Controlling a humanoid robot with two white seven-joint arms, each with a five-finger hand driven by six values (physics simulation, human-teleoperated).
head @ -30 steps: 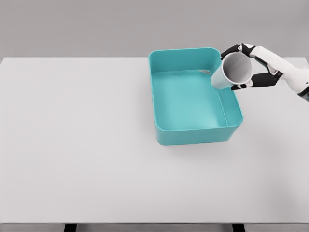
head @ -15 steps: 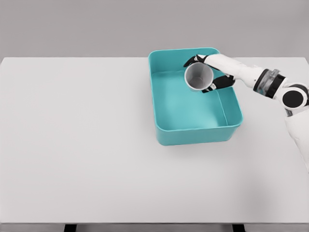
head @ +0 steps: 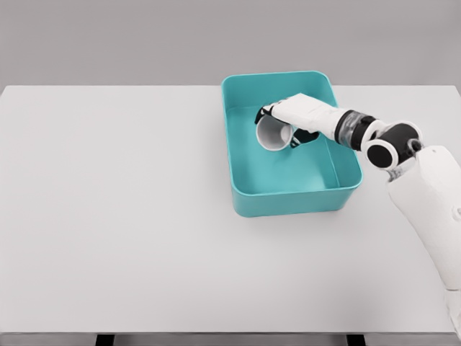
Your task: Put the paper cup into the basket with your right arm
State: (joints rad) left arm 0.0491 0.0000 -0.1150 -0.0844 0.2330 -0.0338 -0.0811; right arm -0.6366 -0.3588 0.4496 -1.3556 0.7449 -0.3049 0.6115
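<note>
Head view: right hand (head: 282, 124) is inside the footprint of the teal basket (head: 288, 200), over its far half. White arm comes in from the lower right, forearm crossing the basket's right wall on its way to the hand.

Fingers (head: 268, 111) are curled around the paper cup (head: 274, 134), so the hand has hold of it. Dark fingertips show at the cup's top edge and on its right side. Cup is tipped over, open mouth facing the camera and a bit left, grey interior visible. It sits at the front-left of the hand, palm behind and above it.

Cup is within the basket walls as seen from here. Cannot tell whether it touches the basket floor or hangs just above it; this angle doesn't separate the two.

Basket's near wall lies below the hand in the picture, far wall just beyond it, left wall close on the hand's left, right wall under the forearm.

Basket rests on the white table (head: 108, 216), which stretches well away to the hand's left and toward the camera.

Left hand: not visible.
</note>
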